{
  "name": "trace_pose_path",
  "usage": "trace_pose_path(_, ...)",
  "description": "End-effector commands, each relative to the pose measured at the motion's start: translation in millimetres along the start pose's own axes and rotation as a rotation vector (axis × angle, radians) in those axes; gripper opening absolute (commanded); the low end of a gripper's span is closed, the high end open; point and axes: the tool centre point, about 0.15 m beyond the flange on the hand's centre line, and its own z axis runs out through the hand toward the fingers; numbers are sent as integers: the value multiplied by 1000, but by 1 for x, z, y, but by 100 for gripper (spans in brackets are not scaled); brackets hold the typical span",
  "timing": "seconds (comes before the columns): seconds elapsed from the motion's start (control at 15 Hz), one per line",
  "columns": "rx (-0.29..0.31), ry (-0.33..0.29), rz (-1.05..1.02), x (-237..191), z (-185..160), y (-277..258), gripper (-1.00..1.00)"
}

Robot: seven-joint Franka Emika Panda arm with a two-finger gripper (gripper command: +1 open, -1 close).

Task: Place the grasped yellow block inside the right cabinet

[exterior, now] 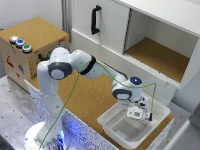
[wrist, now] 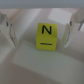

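Observation:
The yellow block [wrist: 47, 36], marked with a black "N", rests on the floor of the white plastic tray [wrist: 20, 62]. My gripper [wrist: 42, 30] is open and straddles the block. Both fingers [wrist: 7, 29] stand apart from its sides, with a gap showing on each side. In the exterior view the gripper [exterior: 135, 113] reaches down into the tray [exterior: 113, 121] at the front right of the cork table, and the block is too small to make out there. The right cabinet [exterior: 161, 59], open with a cork-brown floor, lies behind and above the tray.
To the exterior view's left of the open compartment is a white door with a black handle [exterior: 95, 20]. A cork-topped box with coloured buttons [exterior: 31, 44] stands at the far left. The cabinet's white lower ledge [exterior: 107, 55] runs behind the arm.

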Motion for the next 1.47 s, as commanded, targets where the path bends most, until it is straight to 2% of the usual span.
trace_pose_path(0.0,-15,16,28,1,18,4,-100)
trace_pose_path(0.33,-27,1,40,-7,19,12,-100)
trace_pose_path(0.53,-32,21,76,-2,12,20,-100)
trace_pose_path(0.93,-27,136,212,22,-36,34,-100)
trace_pose_path(1.4,-23,281,368,64,-116,36,-100)
